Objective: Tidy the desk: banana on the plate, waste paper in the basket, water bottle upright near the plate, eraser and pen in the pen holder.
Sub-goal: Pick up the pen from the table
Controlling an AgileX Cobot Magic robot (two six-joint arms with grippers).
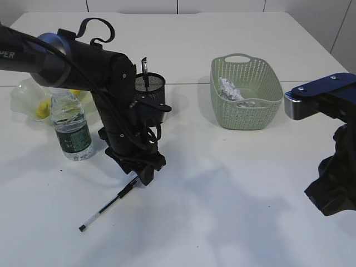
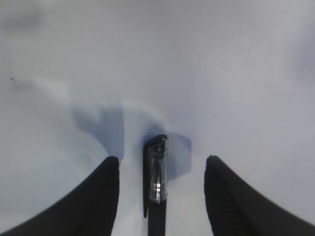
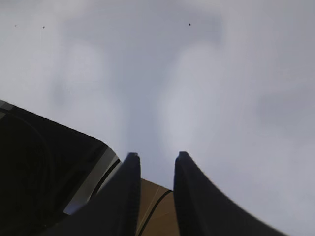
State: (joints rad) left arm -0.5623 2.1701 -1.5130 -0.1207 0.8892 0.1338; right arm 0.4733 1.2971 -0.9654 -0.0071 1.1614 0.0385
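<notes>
Pen point(image 1: 105, 207) grasping is being prepared near the front-left part of the surface point(image 1: 233, 211). The pen is lying flat, its long axis running from the tip toward the front-left corner up to the cap end beneath the left jaws point(image 1: 140, 177). In the left wrist view the cap end point(image 2: 156, 172) is being straddled by the spread, released jaws, one finger point(image 2: 98, 196) on each side and neither touching it; the axis is lying along the gap, so a closing would be made across the barrel. The left arm is clearly being placed nearer; the right jaws point(image 3: 153, 196) are hanging at the right edge, well apart, standing narrowly parted with nothing seen between them. The pen holder point(image 1: 150, 89) is standing just behind the left arm. The water bottle point(image 1: 71, 130) is standing upright beside the plate point(image 1: 22, 97) holding the banana point(image 1: 43, 108), and paper point(image 1: 229, 89) is lying in the basket point(image 1: 245, 119).
</notes>
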